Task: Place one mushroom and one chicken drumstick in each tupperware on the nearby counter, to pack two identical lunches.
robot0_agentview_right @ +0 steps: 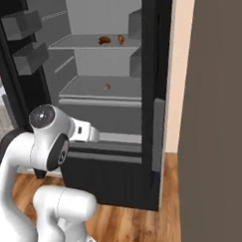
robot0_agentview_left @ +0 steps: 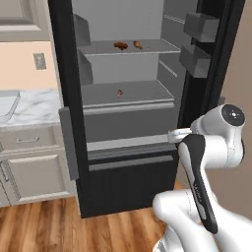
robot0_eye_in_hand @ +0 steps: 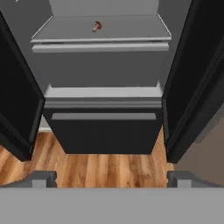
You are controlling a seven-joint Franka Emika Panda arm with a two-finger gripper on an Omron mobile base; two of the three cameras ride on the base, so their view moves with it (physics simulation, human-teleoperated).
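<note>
Smooth grey fridge shelf point(robot0_eye_in_hand: 65, 29) carries one tiny reddish-capped mushroom point(robot0_eye_in_hand: 96, 26).

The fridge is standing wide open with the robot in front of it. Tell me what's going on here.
The white arm faces the open fridge with its gripper open and empty, holding nothing yet. One mushroom sits on the middle shelf, and two brown chicken drumsticks lie on the shelf above. A light grey tupperware waits on the marble counter to the left of the fridge. Nothing looks packed so far; the arm seems about to reach in for the food.
</note>
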